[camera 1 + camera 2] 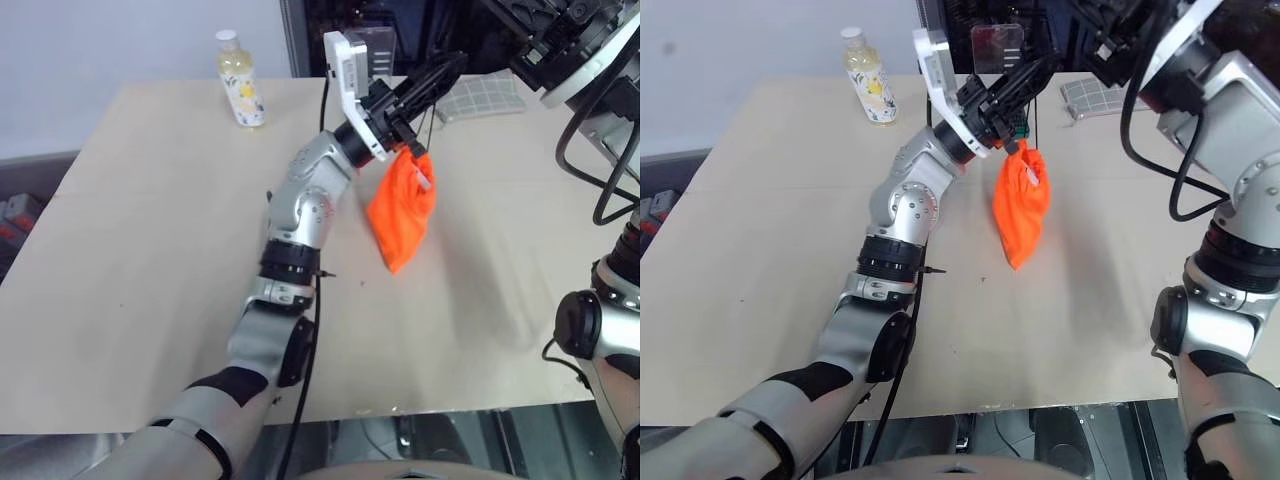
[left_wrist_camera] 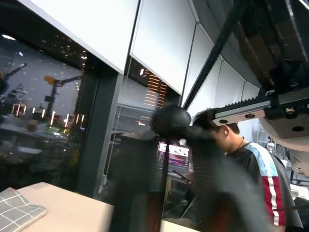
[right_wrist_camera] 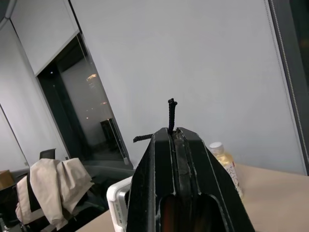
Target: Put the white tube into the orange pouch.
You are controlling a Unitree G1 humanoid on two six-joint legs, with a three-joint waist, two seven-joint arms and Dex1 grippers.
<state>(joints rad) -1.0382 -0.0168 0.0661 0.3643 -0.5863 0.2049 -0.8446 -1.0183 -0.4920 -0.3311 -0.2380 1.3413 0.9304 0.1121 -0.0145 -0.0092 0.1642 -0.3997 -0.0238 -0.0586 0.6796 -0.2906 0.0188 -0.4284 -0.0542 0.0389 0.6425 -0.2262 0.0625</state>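
Eye views: the orange pouch, soft crumpled fabric, hangs above the table, the white tube poking from its mouth; the right gripper is pinched shut on its cord, so lower gently.

Right wrist view: the right gripper clamps the black cord.
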